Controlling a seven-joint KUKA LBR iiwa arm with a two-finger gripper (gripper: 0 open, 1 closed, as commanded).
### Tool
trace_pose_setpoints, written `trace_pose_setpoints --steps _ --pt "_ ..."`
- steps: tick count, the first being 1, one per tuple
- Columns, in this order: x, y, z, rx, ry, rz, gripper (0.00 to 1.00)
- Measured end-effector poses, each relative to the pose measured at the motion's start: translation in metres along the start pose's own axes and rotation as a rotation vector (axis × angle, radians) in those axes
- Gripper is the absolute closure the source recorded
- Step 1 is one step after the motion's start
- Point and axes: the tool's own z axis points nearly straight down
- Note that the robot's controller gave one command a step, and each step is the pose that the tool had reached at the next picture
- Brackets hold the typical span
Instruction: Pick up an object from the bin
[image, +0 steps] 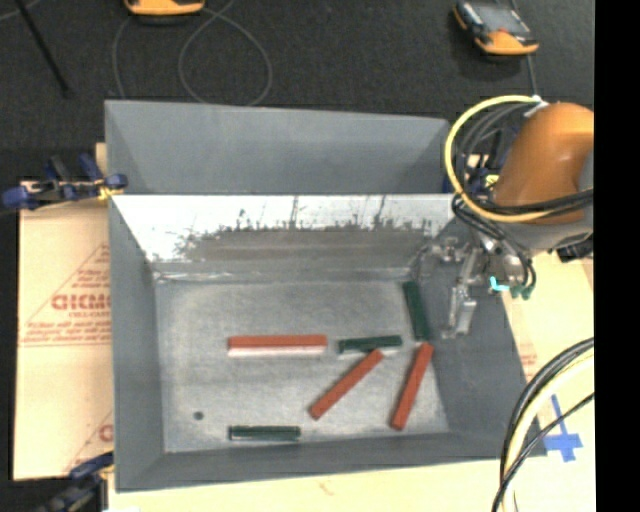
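"Six sticks in the bin (132, 300), by my count. Does that match yours?"

"It does. Three are green and three red. The end effector (458, 298) is low at the right side, near the right wall, under the arm's orange cover (545, 150)."

"Is it wide or narrow?"

"I cannot tell from where I stand. I see nothing held in it."

"What lies closest to it?"

"The right-hand green stick (414, 310), just beside it on the left and running front to back. I cannot tell whether the two touch. The steep red stick (411, 386) starts below that one and leans toward the front."

"And the rest?"

"The short green stick (370, 345) lies crosswise at mid-floor, with the slanted red stick (346, 384) meeting it at its upper end. The pale-edged red stick (277, 345) lies level to the left of those and apart from them. The front green stick (264, 433) lies alone along the front wall, well away from the end effector."
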Motion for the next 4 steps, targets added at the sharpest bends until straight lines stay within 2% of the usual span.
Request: trace_pose_setpoints --steps 1,2,3,4 --pt "0.019 -0.009 0.110 0.001 -0.010 0.025 0.00" --pt "0.043 0.058 0.106 0.001 -0.008 -0.317 0.00" --pt "0.042 0.057 0.106 0.003 -0.010 -0.318 1.00" --pt "0.050 0.033 0.103 -0.003 -0.010 -0.240 1.00"
